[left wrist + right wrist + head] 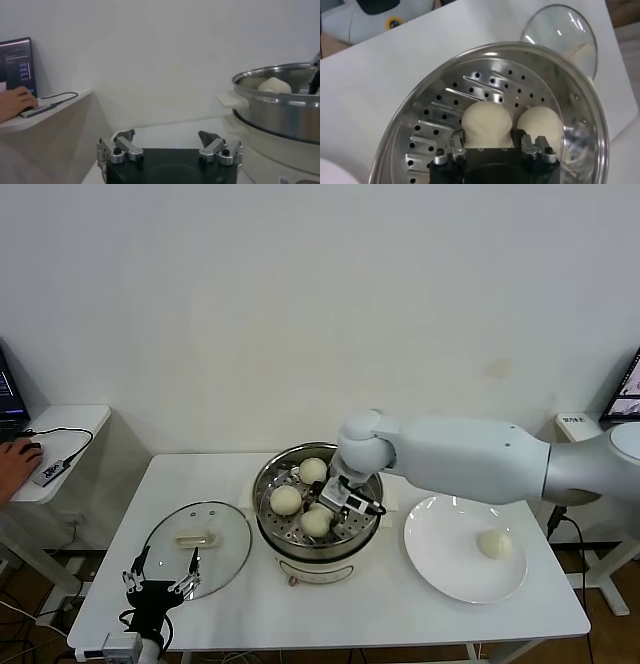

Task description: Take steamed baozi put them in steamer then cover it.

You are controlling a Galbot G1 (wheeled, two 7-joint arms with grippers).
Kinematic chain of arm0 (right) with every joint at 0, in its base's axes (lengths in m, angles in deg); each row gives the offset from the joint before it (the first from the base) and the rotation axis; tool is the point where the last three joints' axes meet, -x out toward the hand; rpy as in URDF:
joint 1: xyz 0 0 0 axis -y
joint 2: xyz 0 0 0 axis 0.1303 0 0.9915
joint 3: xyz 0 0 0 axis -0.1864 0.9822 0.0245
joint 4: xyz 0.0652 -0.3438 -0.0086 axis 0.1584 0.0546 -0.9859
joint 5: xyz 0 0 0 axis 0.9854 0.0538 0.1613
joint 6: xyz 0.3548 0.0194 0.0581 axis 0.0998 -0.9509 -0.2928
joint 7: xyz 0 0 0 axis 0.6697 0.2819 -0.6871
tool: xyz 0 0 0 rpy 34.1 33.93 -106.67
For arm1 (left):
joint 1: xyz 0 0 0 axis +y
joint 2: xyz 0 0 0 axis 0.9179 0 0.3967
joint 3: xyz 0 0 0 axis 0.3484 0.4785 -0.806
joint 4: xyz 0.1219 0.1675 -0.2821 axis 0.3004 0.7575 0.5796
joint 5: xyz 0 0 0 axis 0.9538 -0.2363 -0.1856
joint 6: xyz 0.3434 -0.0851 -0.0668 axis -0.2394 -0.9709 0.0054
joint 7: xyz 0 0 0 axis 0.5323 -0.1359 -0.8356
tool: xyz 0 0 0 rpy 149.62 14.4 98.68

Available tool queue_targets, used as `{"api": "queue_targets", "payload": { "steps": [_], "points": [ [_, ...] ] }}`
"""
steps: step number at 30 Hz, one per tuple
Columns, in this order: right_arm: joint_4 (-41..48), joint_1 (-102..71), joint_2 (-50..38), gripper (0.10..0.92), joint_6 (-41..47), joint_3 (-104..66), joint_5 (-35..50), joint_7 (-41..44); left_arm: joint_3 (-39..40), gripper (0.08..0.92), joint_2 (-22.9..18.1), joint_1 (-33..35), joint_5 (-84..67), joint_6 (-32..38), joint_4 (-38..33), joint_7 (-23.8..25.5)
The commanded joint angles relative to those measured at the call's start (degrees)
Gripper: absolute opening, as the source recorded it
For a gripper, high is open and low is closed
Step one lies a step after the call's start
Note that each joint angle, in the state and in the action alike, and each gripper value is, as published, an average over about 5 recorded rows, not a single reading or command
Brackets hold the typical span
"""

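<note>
Right gripper [489, 146] jaws sitting narrowly around a baozi [486, 124] in the steamer [268, 484]; left gripper [169, 150] idling wide near the cover [222, 529].

Right gripper [345, 499] reaches down, left gripper [160, 577] parked spread wide
</note>
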State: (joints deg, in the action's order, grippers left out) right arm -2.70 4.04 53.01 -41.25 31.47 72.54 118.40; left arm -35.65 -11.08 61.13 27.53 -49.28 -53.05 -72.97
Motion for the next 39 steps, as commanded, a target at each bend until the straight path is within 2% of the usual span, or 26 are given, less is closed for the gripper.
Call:
{"api": "queue_targets", "payload": {
  "steps": [1,8,14,18,22,29,35,39],
  "points": [
    [-1.30,-0.27,-0.11,0.594,-3.55,0.19,-4.09,-0.41,0.09,0.823,-0.15,-0.03,0.14,0.09,-0.12,-0.02],
    [-4.07,1.39,-2.33,0.622,-3.11,0.63,-2.97,0.22,0.31,0.823,-0.33,-0.08,0.45,0.10,-0.10,0.04],
    [-4.99,3.43,-5.22,0.756,-2.74,-0.47,-1.25,-0.59,0.37,0.823,-0.23,-0.23,0.63,0.02,-0.27,0.09],
    [-4.03,4.61,-7.90,0.815,-1.00,-2.57,0.58,-1.36,0.30,0.823,0.29,-0.37,1.43,0.08,-0.12,0.28],
    [-1.96,6.22,-11.32,0.822,4.25,-4.89,6.69,-0.32,0.24,0.823,0.98,-0.28,3.16,0.41,-0.39,0.58],
    [-2.76,7.53,-21.17,0.823,20.55,-9.68,11.26,4.45,-0.03,0.823,2.03,-0.29,4.07,1.48,-0.34,0.38],
    [-8.30,3.50,-34.35,0.823,26.48,-9.86,13.49,4.45,0.19,0.823,2.82,-0.53,3.17,1.74,-0.27,0.54],
    [-9.38,-2.31,-40.22,0.823,26.96,-10.44,11.20,3.81,0.52,0.823,3.36,-1.04,1.60,1.64,-0.22,0.68]
  ]
}}
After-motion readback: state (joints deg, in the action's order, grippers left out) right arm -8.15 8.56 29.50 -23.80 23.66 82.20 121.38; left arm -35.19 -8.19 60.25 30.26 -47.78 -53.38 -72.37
